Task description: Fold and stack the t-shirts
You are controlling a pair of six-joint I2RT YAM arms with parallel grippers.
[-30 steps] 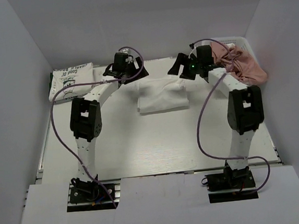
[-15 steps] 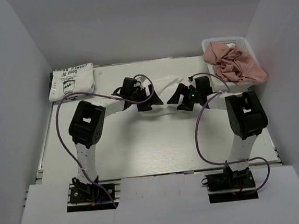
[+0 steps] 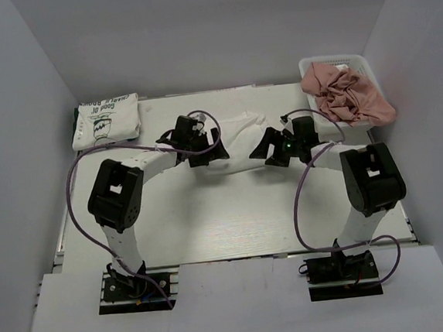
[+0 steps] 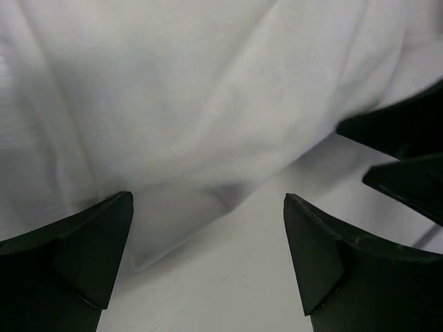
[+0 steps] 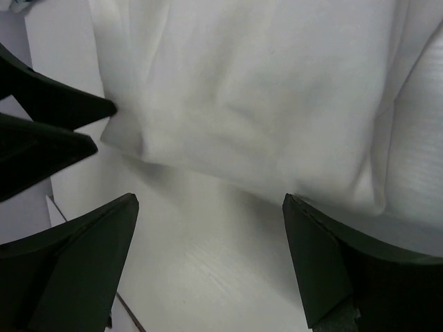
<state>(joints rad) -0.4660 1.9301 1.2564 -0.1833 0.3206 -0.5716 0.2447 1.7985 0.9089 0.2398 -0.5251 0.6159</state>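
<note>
Seen from above, a plain white t-shirt (image 3: 237,126) lies rumpled and partly folded on the pale table (image 3: 211,221), just above the middle of the frame. The two robot arms curve in toward it from either side. The left pincer (image 3: 214,149) sits at the shirt's lower left edge and the right pincer (image 3: 265,145) at its lower right edge. In the left wrist view, the left pincer (image 4: 208,199) is spread wide, with the shirt's hem lying across the gap between its fingers and not pinched. The right wrist view shows the right pincer (image 5: 211,200) equally spread, the shirt's edge just ahead of it on the table. A second, folded t-shirt (image 3: 107,120) with a dark drawing and lettering rests in the upper left. A white basket (image 3: 368,64) holding crumpled pink cloth (image 3: 347,93) stands in the upper right.
</note>
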